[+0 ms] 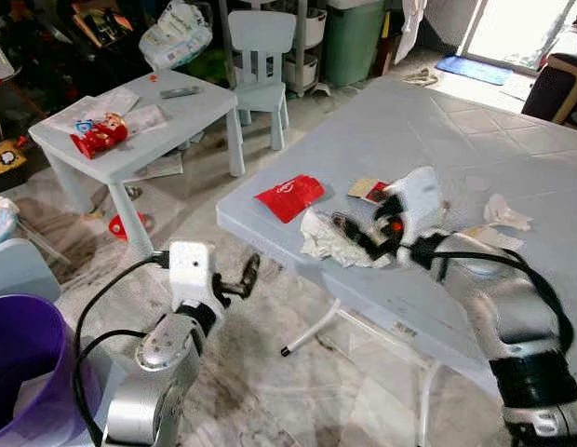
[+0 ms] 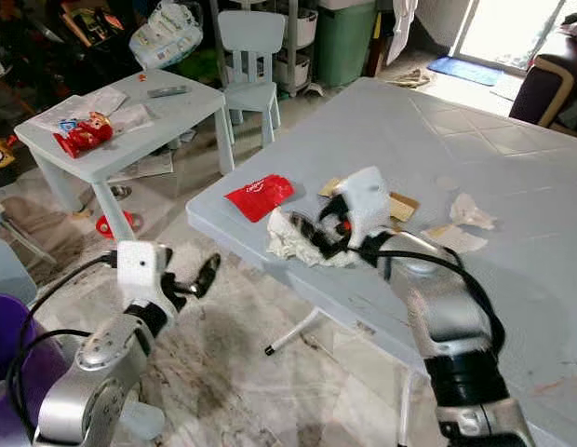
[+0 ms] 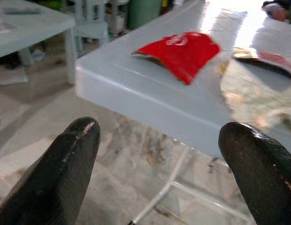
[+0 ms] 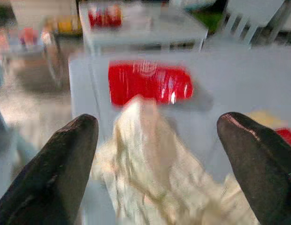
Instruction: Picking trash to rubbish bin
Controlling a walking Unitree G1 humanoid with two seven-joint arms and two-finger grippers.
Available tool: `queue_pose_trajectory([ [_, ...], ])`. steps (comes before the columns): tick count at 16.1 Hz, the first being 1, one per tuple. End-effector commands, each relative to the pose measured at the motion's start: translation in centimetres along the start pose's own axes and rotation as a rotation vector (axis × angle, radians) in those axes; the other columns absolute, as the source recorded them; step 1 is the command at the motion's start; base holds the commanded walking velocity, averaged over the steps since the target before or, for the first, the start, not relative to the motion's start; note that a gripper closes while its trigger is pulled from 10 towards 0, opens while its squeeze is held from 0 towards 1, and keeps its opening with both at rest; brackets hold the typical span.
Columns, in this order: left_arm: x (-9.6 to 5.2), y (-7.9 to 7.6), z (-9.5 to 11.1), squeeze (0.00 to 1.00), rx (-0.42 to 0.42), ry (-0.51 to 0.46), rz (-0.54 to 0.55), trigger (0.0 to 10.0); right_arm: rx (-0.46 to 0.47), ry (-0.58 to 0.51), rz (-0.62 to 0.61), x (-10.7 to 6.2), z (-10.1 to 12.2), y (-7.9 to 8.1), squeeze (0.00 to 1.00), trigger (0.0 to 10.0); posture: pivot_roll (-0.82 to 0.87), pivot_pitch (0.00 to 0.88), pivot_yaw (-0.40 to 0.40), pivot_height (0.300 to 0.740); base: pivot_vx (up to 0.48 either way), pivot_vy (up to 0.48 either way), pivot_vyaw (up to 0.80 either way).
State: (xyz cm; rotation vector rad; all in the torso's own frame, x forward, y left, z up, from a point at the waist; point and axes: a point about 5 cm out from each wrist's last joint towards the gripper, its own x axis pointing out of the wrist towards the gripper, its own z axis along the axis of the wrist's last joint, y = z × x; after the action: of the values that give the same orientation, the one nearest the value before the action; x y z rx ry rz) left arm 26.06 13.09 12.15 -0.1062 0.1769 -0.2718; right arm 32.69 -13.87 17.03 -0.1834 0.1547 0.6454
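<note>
A large pale grey bench [image 1: 437,130] runs from the near edge toward a bright doorway, and its near corner is littered with trash: a flat red wrapper [image 1: 288,196], a crumpled whitish paper wad [image 1: 328,240] just beside it toward the edge, a small tan-and-red packet [image 1: 367,190] behind, and torn paper scraps [image 1: 503,211] farther to the right. The right gripper [image 4: 157,164] reaches over the bench top with its fingers spread wide on either side of the paper wad, not yet closed on it; the red wrapper lies just beyond. The left gripper [image 3: 164,168] hangs off the bench's front edge, above the marbled tile floor [image 1: 298,391], its fingers also spread apart and holding nothing. A purple rubbish bin [image 1: 19,372] stands at the robot's far left, well apart from the trash. Across the room a small low table [image 1: 130,140] carries a red snack bag [image 1: 99,135], papers and a dark remote, with a pale child's chair [image 1: 261,56] beside it, a green bin [image 1: 352,42] behind and cluttered shelves along the wall.
</note>
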Motion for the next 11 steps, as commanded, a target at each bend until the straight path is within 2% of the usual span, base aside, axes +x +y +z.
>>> queue_pose_trajectory([
  [1, -0.3, -0.6, 0.4, 0.00, 0.021, -0.009, -0.044, 10.0, -0.016, 0.060, 0.021, 0.4, -1.1, 0.2, 0.00, 10.0, 0.10, 0.068, -0.059, 0.740, 0.000, 0.000, 0.00],
  [2, -0.2, -0.7, 0.5, 0.00, 0.025, -0.012, -0.049, 10.0, 0.009, 0.052, 0.032, 0.8, -1.1, 0.5, 0.36, 10.0, 0.11, 0.068, -0.059, 0.740, 0.000, 0.000, 0.00],
  [3, -0.2, -0.9, 0.6, 0.00, 0.015, -0.018, -0.052, 10.0, 0.009, 0.056, 0.029, 0.9, -1.2, 0.6, 1.00, 10.0, 0.11, 0.068, -0.059, 0.740, 0.000, 0.000, 0.00],
  [4, -0.1, -1.2, 0.9, 1.00, -0.005, -0.038, -0.063, 10.0, -0.003, 0.058, 0.042, 1.1, -1.3, 1.0, 1.00, 10.0, 0.11, 0.066, -0.059, 0.740, 0.000, 0.000, 0.00],
  [9, -0.1, -1.6, 0.9, 1.00, 0.013, -0.033, -0.078, 10.0, -0.097, -0.012, -0.004, 1.4, -0.8, 1.1, 1.00, 10.0, 0.11, 0.070, -0.055, 0.740, 0.000, 0.000, 0.00],
  [10, -0.1, -1.6, 0.9, 0.00, 0.016, -0.031, -0.083, 10.0, -0.117, -0.022, -0.014, 1.6, -0.8, 1.1, 1.00, 10.0, 0.11, 0.070, -0.055, 0.740, 0.000, 0.000, 0.00],
  [11, -0.1, -1.6, 0.9, 0.00, 0.017, -0.030, -0.084, 10.0, -0.123, -0.028, -0.017, 1.6, -0.7, 1.1, 1.00, 10.0, 0.11, 0.070, -0.055, 0.740, 0.000, 0.000, 0.00],
])
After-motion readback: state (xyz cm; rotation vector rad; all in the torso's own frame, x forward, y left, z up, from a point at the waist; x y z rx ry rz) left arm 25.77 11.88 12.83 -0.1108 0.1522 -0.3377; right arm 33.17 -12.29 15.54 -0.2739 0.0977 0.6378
